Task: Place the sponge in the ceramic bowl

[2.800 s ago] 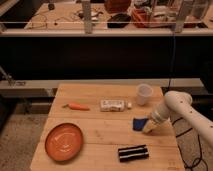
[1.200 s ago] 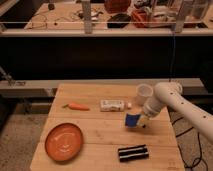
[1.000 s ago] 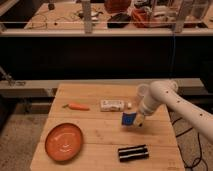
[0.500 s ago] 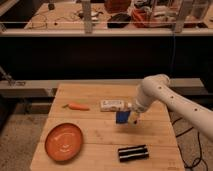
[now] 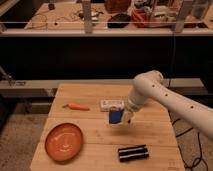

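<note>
So the sponge [image 5: 116, 116] is being gripped by the gripper [image 5: 121, 118], which is clamped shut on it. It's being held over the middle of the counter [image 5: 95, 131], and looks lifted a bit off the wood, though that's hard to call for sure. The white arm [image 5: 165, 97] is being brought in from the right edge and bent down, so the gripper is being pointed at the counter with the sponge on its left side.

A white packet [image 5: 112, 104] is being left just behind the sponge, toward the back edge. Whatever's printed on it is too blurred to be read.

The bowl [image 5: 64, 142] is being kept near the front-left corner, well apart from the sponge and gripper. Only a pale glare is being shown on its glossy inside.

A carrot [image 5: 77, 106] is being left toward the left edge, behind the bowl and roughly level with the packet. A black ribbed block [image 5: 133, 152] is being left by the front edge, right of the middle, in front of the gripper and apart from it.
</note>
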Available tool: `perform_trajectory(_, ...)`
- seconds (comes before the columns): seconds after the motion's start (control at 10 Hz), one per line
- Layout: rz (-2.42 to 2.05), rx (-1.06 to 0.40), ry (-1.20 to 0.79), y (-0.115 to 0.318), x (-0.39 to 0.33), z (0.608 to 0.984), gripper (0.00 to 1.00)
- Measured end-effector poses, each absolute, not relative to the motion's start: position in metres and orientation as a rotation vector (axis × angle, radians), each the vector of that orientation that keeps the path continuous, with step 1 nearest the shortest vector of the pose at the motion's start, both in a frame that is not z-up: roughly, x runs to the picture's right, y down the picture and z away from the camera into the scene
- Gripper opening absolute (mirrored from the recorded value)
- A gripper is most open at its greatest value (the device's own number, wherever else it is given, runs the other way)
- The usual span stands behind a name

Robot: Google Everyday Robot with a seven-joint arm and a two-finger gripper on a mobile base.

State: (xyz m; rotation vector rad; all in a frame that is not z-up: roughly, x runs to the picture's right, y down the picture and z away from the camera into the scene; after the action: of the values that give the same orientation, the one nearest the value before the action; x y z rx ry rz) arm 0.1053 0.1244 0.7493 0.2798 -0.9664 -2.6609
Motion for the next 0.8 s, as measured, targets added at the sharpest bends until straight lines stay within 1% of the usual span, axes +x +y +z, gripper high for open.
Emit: perform_trajectory(0.8,-2.745,0.331,-0.964,0.129,0.055,0.731,0.01)
